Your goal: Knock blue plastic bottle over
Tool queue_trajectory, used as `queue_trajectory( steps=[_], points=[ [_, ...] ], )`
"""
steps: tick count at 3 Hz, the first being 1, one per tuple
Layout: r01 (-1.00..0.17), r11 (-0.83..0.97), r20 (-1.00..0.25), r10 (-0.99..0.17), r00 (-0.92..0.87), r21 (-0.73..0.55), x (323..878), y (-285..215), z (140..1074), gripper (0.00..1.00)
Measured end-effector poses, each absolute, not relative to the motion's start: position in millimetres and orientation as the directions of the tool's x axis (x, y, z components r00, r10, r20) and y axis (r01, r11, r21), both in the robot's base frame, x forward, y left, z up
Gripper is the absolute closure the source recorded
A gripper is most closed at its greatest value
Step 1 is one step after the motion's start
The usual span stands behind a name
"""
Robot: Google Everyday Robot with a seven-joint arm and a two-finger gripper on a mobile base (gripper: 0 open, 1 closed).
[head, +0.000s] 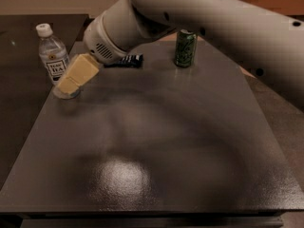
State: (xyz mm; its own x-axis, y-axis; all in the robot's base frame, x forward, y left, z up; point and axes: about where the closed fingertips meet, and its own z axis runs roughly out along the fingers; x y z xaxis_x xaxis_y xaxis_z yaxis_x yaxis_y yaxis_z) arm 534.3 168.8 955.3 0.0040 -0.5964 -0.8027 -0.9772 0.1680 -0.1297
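The blue plastic bottle (54,60) stands upright at the far left of the dark table (156,141). It is clear, with a white cap and a "TEA" label. My gripper (76,75) reaches in from the upper right on a big white arm. Its cream-coloured fingers (78,73) lie right in front of the bottle's lower part and cover its right side. They are not touching it.
A green drink can (185,48) stands at the far middle of the table. A flat dark-blue snack wrapper (125,60) lies to its left, just behind the wrist. The arm spans the upper right of the view.
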Motion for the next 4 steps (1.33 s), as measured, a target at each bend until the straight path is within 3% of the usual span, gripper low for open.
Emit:
queue_trajectory(
  steps=[4],
  points=[
    [-0.963, 0.231, -0.849, -0.529, -0.005, -0.138, 582, 234, 932, 0.00]
  ],
)
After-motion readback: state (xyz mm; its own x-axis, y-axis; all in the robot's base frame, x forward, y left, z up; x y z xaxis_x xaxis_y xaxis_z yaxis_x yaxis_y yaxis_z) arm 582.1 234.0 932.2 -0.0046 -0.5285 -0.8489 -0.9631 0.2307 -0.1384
